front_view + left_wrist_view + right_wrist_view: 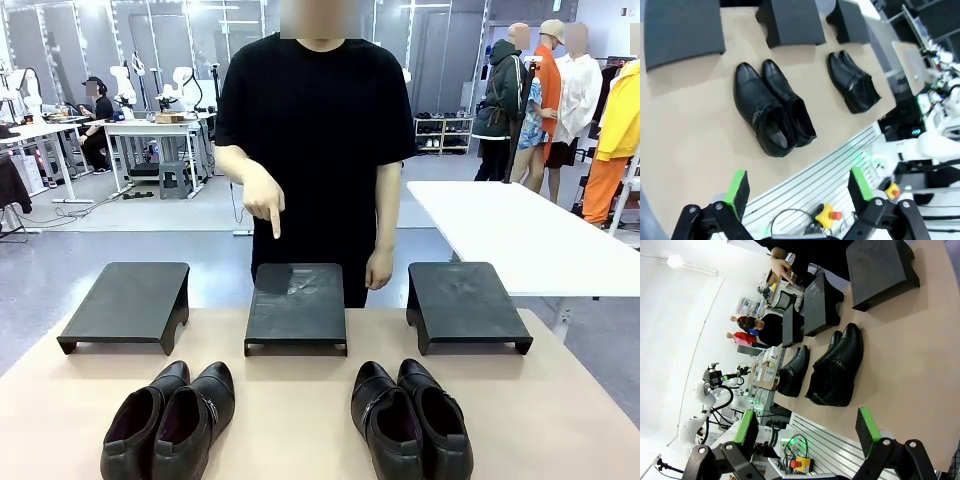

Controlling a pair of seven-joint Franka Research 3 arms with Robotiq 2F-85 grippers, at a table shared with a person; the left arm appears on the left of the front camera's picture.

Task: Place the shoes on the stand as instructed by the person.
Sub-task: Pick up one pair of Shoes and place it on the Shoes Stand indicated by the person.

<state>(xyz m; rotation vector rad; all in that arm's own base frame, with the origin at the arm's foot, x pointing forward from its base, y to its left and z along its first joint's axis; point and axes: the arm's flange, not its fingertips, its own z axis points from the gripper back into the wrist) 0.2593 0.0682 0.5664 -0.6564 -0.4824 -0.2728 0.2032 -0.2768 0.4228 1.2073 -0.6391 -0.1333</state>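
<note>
Shoes [772, 112] in two glossy black pairs stood on the tan table [296, 415], near its robot-side edge and short of a row of three low black stands. The left pair [170, 430] lay before the gap between the left stand [128, 303] and the middle stand [296, 305]; the right pair [410, 425] lay before the gap between the middle stand and the right stand [465, 303]. Within each pair the shoes sat side by side, touching. Long axes ran from the near edge toward the far edge, heels toward the robot and toes toward the stands, each pair angled slightly inward toward the middle stand. The person [315, 130] stood at the far side, one hand [262, 195] pointing an index finger down at the middle stand. Behind were a grey floor [120, 250], a white table [510, 225] and distant workbenches. The left gripper [798, 187] and the right gripper [807, 429] hung above the table's near edge, fingers spread wide, holding nothing.
</note>
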